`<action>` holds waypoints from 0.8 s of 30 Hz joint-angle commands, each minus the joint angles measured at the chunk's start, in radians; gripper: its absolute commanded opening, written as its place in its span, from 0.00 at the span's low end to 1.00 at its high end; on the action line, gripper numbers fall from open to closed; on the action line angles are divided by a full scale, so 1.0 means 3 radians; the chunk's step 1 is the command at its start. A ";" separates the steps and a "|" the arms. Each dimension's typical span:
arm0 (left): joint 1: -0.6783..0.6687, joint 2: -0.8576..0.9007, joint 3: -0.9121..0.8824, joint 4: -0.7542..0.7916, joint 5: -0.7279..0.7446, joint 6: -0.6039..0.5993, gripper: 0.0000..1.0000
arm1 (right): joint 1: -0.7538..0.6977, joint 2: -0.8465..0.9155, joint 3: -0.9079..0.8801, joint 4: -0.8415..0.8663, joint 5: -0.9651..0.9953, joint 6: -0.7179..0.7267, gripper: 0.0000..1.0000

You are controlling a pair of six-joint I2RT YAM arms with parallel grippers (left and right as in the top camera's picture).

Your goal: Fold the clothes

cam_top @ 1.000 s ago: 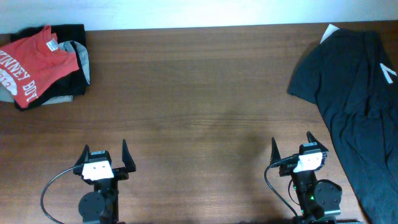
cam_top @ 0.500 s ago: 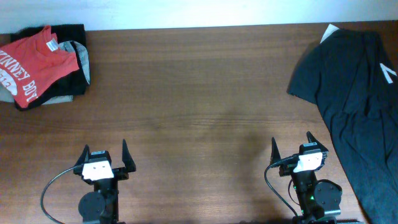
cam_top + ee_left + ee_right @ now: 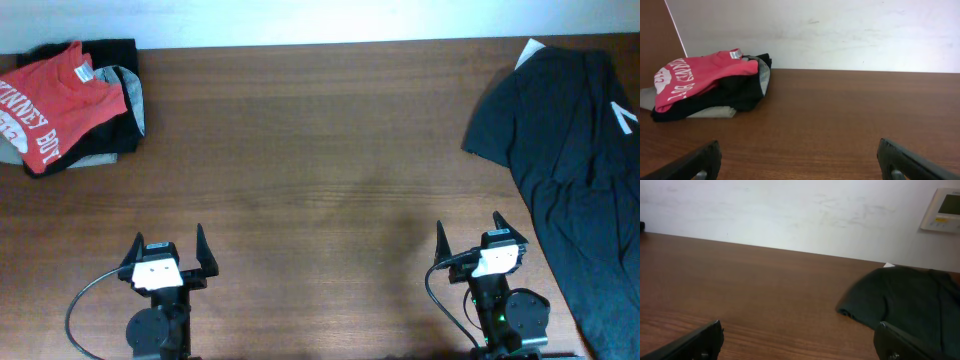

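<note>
Wide brown table [image 3: 320,150], and the dark shirt [image 3: 560,140] is sprawled over its right side. It lies crumpled and unfolded, running from the far edge down and out of frame at the near right. There's a white mark [image 3: 625,118] on it near the right edge, and a white corner [image 3: 529,50] pokes out at its far end.

Across at the far left corner sits a pile [image 3: 105,125] of clothes, dark and grey layers with a red shirt [image 3: 50,100] with white lettering on top. It is well apart from the dark shirt, with bare wood between them.

Now the arms. The left gripper [image 3: 170,240] is at the near edge, left of centre, fingers spread wide with nothing between them. The right gripper [image 3: 468,230] is at the near edge, right of centre, near the dark shirt but not touching it. Its fingers are spread wide too, and empty.

From the right wrist, a rounded fold of the dark shirt lies ahead and to the right. High on the white wall [image 3: 790,210] behind is a small panel [image 3: 942,210].
</note>
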 commanded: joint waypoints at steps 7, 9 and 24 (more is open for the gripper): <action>0.0011 -0.0025 -0.0022 -0.0003 0.0048 0.0065 0.99 | 0.0019 -0.0025 -0.0017 0.0098 -0.0891 -0.0022 0.98; 0.0011 -0.0025 -0.0022 -0.0003 0.0048 0.0065 0.99 | 0.0019 -0.0025 -0.0017 0.0186 -0.1461 -0.0023 0.99; 0.0011 -0.0025 -0.0022 -0.0003 0.0048 0.0065 0.99 | 0.0015 0.0464 0.0659 0.0724 -0.0404 0.0052 0.99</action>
